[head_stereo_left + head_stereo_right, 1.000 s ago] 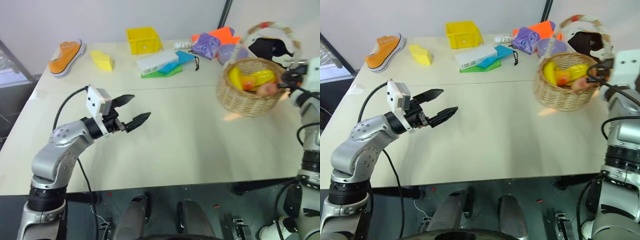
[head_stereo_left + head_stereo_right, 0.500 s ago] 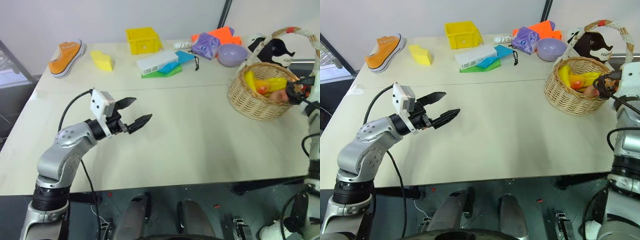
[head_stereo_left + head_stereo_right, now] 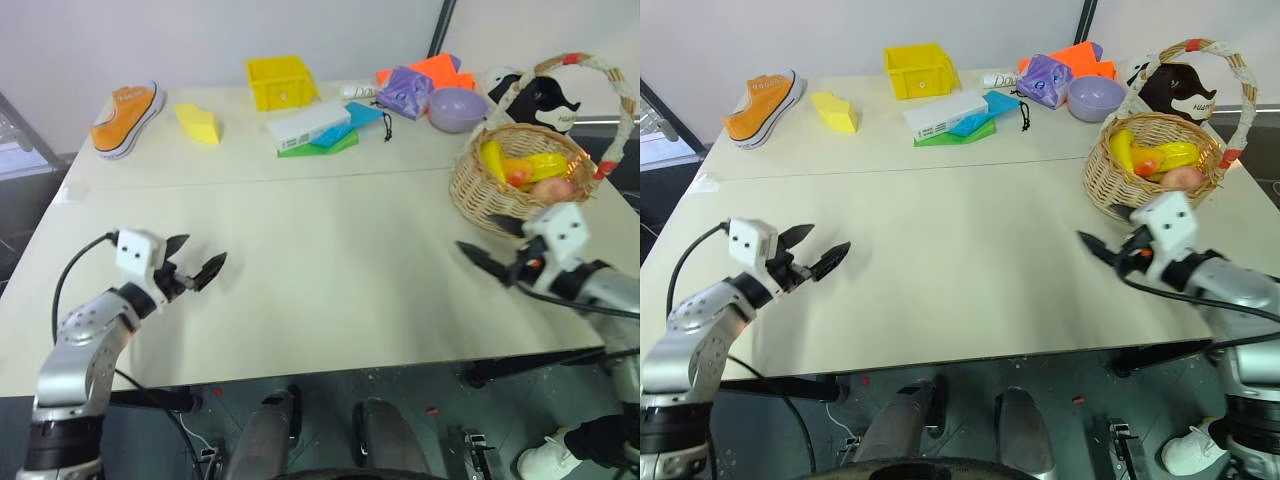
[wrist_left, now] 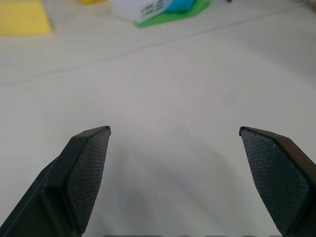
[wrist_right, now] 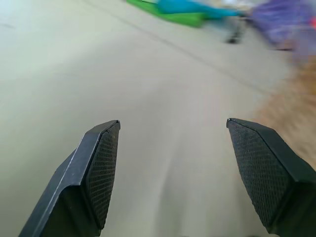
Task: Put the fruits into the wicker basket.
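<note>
Left hand (image 3: 197, 268) low over the counter (image 3: 330, 260) near its left edge, fingers spread, holding nothing. Basket (image 3: 495, 190) at far right on the counter; banana (image 3: 492, 160), mango (image 3: 540, 166), apple (image 3: 553, 188) inside, partly hidden by the rim. Right hand (image 3: 488, 247) just before the basket, spread, empty, pointing left.

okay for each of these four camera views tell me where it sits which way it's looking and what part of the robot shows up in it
Left and right eye views: on the head, looking forward and down over the table; both arms show, left gripper and right gripper open, basket of fruits at far right.
Left wrist view: along its own open fingers toward the white box.
Right wrist view: along its own open fingers across the tabletop.
Shared: the white box shows in eye and left wrist views.
</note>
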Controlling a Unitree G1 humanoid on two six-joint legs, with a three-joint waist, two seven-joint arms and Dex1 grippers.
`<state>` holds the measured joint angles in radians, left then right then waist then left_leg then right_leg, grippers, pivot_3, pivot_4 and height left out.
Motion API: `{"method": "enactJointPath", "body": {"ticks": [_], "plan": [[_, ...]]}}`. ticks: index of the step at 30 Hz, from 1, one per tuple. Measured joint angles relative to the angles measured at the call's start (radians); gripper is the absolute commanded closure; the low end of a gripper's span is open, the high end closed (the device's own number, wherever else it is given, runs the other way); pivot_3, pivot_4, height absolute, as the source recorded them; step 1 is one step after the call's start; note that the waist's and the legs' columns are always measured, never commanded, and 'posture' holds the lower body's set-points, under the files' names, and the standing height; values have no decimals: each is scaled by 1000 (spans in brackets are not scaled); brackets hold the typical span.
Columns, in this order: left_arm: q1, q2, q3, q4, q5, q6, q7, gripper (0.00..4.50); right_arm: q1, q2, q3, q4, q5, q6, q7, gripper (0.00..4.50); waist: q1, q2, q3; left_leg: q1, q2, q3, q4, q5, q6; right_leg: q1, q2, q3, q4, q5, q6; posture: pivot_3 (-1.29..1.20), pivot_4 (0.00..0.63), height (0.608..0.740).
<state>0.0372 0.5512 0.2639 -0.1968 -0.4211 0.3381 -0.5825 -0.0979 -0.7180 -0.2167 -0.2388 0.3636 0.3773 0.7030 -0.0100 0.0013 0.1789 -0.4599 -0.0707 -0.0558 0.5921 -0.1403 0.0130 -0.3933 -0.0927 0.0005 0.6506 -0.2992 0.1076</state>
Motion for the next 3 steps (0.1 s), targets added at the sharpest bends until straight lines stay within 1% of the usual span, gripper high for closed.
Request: {"method": "enactJointPath", "body": {"ticks": [3], "plan": [[35,-5,6,0,12,-9,19,0,-36,35,39,49,-9,-14,-1,906,12,0,0,-1,-1,0,0,0,1,-1,-1,-1,-2,0,0,0,150,740]]}}
